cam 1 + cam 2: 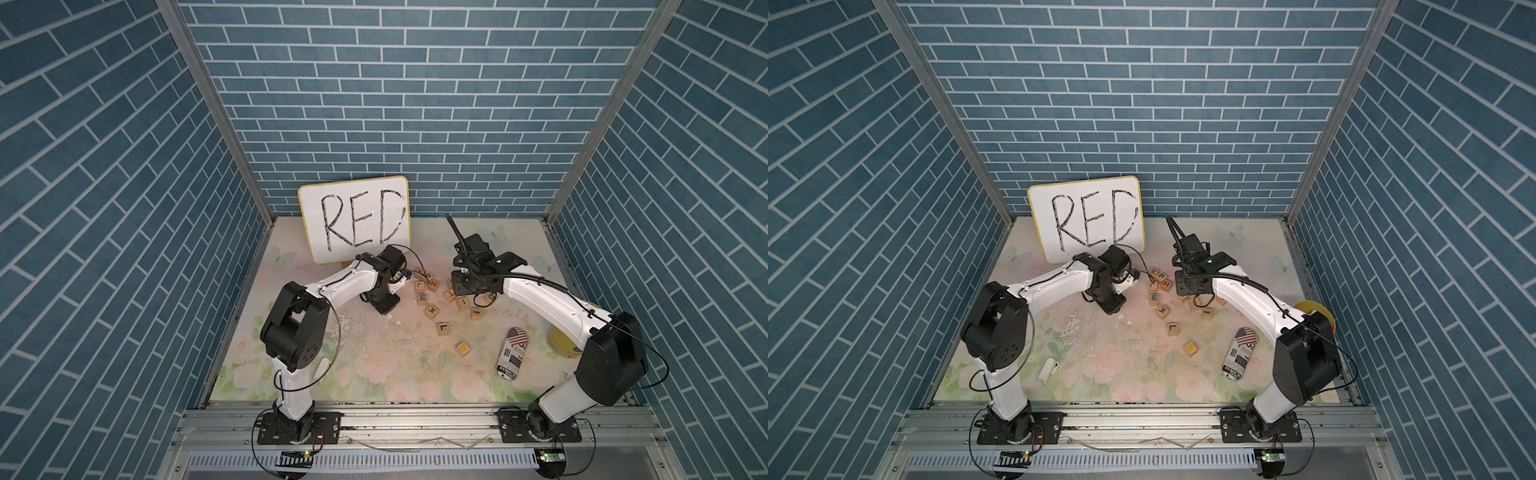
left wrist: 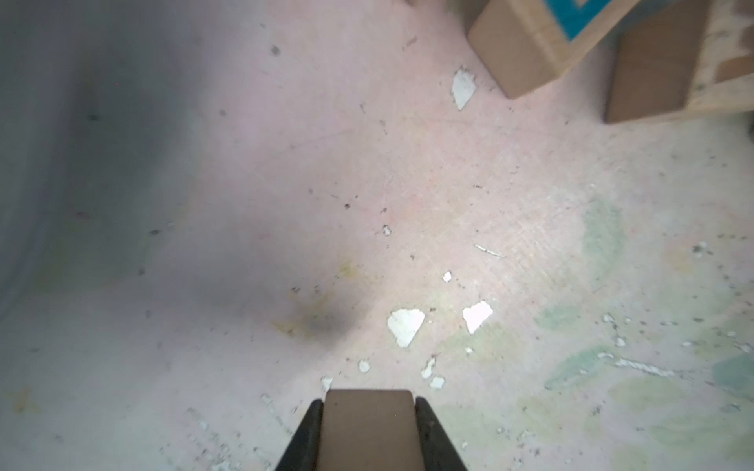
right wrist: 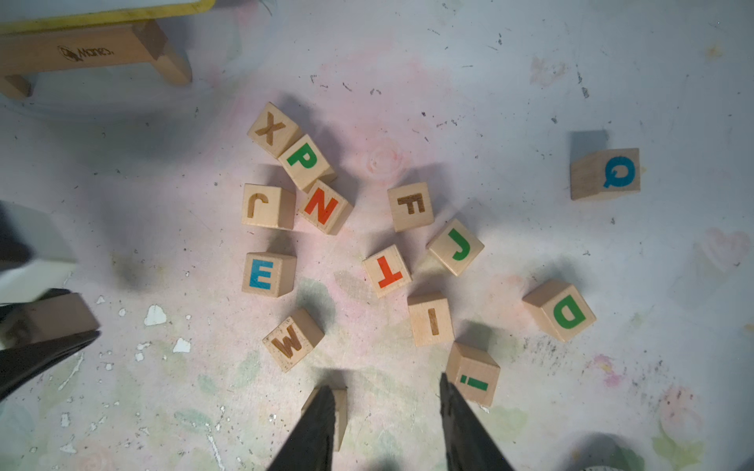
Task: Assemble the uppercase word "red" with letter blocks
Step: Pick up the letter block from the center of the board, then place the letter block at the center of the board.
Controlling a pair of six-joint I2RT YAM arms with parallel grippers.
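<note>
A: L gripper (image 2: pixel 369 401) clamped on a wood block (image 2: pixel 367 436), letter not visible.
B: R gripper (image 3: pixel 385 383)?
A: Jaws apart, bare table (image 3: pixel 530 61) btwn, hanging over the scatter. Blue E block (image 3: pixel 267 274) sits by W block (image 3: pixel 291 340). Green D block (image 3: pixel 567 312) off alone, clear of both grippers.

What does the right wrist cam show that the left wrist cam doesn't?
Only right wrist: most of the scattered letter faces, including green D, the whiteboard stand, and the open right gripper. Only left wrist: the end-on view down the left gripper, shut on a block, letter hidden. Both: that gripper and block, side-on in the right wrist view, plus the chipped floral table.
</note>
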